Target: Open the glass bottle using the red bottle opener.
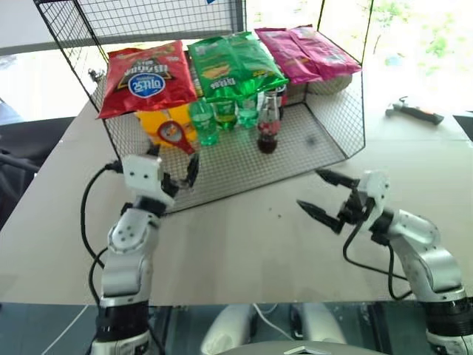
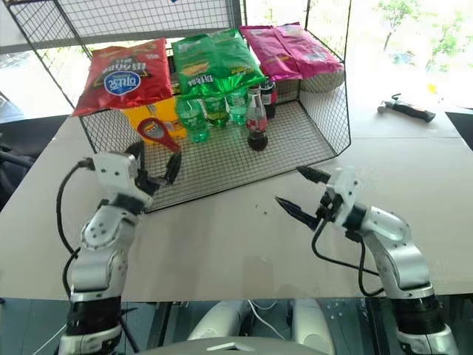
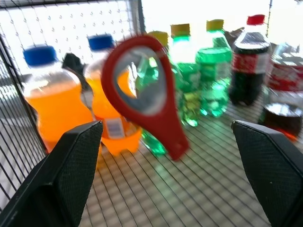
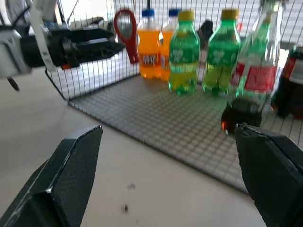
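The glass bottle (image 1: 267,127), clear with a dark drink and a red label, stands on the wire shelf floor (image 1: 244,166) to the right of the green bottles. The red bottle opener (image 1: 176,135) stands tilted, loop up, in front of the orange bottles (image 3: 57,101). My left gripper (image 1: 175,166) is open at the shelf's front left edge, just short of the opener and pointing at it. My right gripper (image 1: 310,188) is open over the table in front of the shelf, below and to the right of the glass bottle (image 4: 251,75).
A wire-mesh shelf (image 1: 336,111) holds green bottles (image 1: 203,122) and a dark bottle with a red cap (image 3: 250,61). Red, green and pink snack bags (image 1: 229,63) lie on its top. A hammer (image 1: 415,111) rests on the table (image 1: 244,237) at far right.
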Controlling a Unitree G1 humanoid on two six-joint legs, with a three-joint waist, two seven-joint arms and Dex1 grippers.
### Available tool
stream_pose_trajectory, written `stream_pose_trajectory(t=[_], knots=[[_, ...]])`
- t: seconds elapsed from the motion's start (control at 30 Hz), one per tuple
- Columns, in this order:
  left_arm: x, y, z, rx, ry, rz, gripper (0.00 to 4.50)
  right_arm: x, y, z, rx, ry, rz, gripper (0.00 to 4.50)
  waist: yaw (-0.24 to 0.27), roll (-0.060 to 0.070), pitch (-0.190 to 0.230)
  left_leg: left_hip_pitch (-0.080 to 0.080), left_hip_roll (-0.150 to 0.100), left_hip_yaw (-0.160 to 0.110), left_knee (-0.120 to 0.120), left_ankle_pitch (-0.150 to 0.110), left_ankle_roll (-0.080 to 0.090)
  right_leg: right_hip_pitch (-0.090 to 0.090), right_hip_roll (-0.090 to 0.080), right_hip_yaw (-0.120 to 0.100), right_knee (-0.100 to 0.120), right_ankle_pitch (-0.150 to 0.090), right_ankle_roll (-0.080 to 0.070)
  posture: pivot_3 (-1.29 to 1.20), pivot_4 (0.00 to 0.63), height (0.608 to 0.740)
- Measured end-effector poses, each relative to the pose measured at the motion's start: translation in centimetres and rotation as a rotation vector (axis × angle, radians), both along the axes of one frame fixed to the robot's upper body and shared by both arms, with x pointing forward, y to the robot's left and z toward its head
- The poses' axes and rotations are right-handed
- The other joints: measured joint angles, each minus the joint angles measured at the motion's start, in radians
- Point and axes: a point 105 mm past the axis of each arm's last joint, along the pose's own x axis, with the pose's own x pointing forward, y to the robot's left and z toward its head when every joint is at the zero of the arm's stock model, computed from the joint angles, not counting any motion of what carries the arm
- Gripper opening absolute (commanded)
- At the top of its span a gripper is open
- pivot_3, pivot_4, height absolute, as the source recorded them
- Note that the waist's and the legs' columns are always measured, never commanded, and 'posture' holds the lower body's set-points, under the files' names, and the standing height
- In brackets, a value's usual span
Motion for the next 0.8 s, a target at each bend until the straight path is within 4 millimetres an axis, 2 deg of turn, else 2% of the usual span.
stream_pose_trajectory(t=[0.27, 0.4, 0.6, 0.63, 0.67, 0.73, 0.8], knots=[[2.4, 0.3, 0.3, 0.003, -0.021, 0.053, 4.50, 0.4, 0.5, 0.9, 0.016, 0.002, -0.002, 4.48, 0.000, 0.000, 0.000, 0.000, 0.000, 0.000, 0.000, 0.000, 0.000, -0.001, 0.000, 0.000, 0.000, 0.000, 0.000, 0.00, 0.150, 0.735], [2.7, 0.2, 1.0, 0.002, -0.063, 0.058, 4.50, 0.4, 0.5, 0.9, 0.020, 0.006, -0.004, 4.48, -0.002, 0.000, 0.000, 0.000, 0.000, 0.000, 0.000, 0.000, 0.000, -0.001, 0.000, 0.000, 0.000, 0.000, 0.000, 0.00, 0.150, 0.735], [2.9, 0.5, 0.6, 0.006, -0.070, 0.072, 4.50, 0.3, 0.6, 0.7, 0.020, 0.011, -0.003, 4.48, -0.002, 0.000, 0.000, 0.000, 0.000, 0.000, 0.001, 0.000, 0.000, -0.002, 0.000, 0.000, 0.002, 0.000, 0.000, 0.00, 0.150, 0.735], [2.9, 0.5, 0.7, 0.007, -0.074, 0.072, 3.99, 0.3, 0.6, 0.7, 0.019, 0.011, -0.003, 4.50, -0.002, 0.000, 0.000, 0.000, 0.000, 0.000, 0.001, 0.000, 0.000, -0.002, 0.000, 0.000, 0.002, 0.000, 0.000, 0.00, 0.150, 0.735], [2.9, 0.5, 0.7, 0.006, -0.078, 0.072, 3.77, 0.3, 0.6, 0.7, 0.019, 0.012, -0.003, 4.50, -0.002, 0.000, 0.000, 0.000, 0.000, 0.000, 0.001, 0.000, 0.000, -0.002, 0.000, 0.000, 0.002, 0.000, 0.000, 0.00, 0.150, 0.735], [2.8, 0.5, 0.9, 0.007, -0.089, 0.071, 2.78, 0.3, 0.6, 0.7, 0.019, 0.012, -0.003, 4.50, -0.002, 0.000, 0.000, 0.000, 0.000, 0.000, 0.001, 0.000, 0.000, -0.002, 0.000, 0.000, 0.002, 0.000, 0.000, 0.00, 0.150, 0.735], [2.8, 0.5, 0.9, 0.008, -0.095, 0.070, 2.07, 0.3, 0.6, 0.6, 0.018, 0.014, -0.005, 4.50, -0.002, 0.000, 0.000, 0.000, 0.000, 0.000, 0.001, 0.000, 0.000, -0.002, 0.000, 0.000, 0.002, 0.000, 0.000, 0.00, 0.150, 0.735]])
